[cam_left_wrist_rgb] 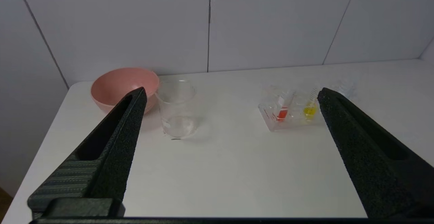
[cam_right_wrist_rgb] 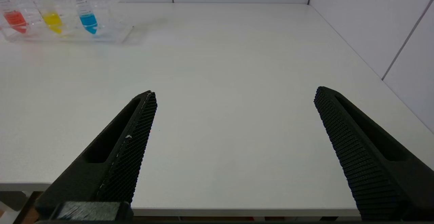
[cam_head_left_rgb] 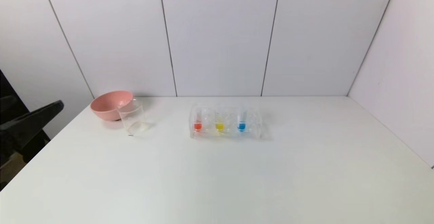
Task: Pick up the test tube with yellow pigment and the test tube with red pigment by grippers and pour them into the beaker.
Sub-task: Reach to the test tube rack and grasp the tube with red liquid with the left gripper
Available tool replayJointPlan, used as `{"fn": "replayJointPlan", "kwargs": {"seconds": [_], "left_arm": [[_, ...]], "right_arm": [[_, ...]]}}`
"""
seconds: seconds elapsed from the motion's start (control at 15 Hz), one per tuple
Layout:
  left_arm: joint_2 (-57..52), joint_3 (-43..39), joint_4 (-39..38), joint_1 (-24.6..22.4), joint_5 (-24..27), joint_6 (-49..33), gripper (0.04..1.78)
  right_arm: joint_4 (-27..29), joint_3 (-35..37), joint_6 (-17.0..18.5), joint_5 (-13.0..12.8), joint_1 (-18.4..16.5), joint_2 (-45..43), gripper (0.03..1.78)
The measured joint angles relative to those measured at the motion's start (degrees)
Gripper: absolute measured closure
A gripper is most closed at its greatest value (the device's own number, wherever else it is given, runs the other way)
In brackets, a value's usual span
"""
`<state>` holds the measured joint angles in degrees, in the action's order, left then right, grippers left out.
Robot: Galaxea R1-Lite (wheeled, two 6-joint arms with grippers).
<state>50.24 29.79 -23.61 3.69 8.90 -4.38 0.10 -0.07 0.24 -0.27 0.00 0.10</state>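
On the bench (cam_head_left_rgb: 217,176) a clear rack (cam_head_left_rgb: 226,124) holds the red tube (cam_head_left_rgb: 197,124), the yellow tube (cam_head_left_rgb: 219,124) and a blue tube (cam_head_left_rgb: 241,124) upright in a row, printed scale marks on their walls too small to read. The beaker (cam_head_left_rgb: 133,120) stands well to their left, just in front of a pink bowl (cam_head_left_rgb: 111,104). The left gripper (cam_left_wrist_rgb: 230,97) hangs past the bench's left edge and the right gripper (cam_right_wrist_rgb: 234,95) over its near right edge, both wide open and empty.
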Motion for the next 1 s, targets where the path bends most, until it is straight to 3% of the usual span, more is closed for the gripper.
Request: {"fn": "replayJointPlan", "kwargs": {"seconds": [0.73, 1.0], "left_arm": [[41.11, 6.64, -37.05, 10.63, -0.09, 0.17, 0.06], [47.25, 7.46, -40.13, 14.36, -0.63, 0.09, 0.06]], "right_arm": [[0.00, 0.00, 0.02, 0.00, 0.00, 0.00, 0.11], [0.00, -0.02, 0.02, 0.02, 0.00, 0.00, 0.11]]}}
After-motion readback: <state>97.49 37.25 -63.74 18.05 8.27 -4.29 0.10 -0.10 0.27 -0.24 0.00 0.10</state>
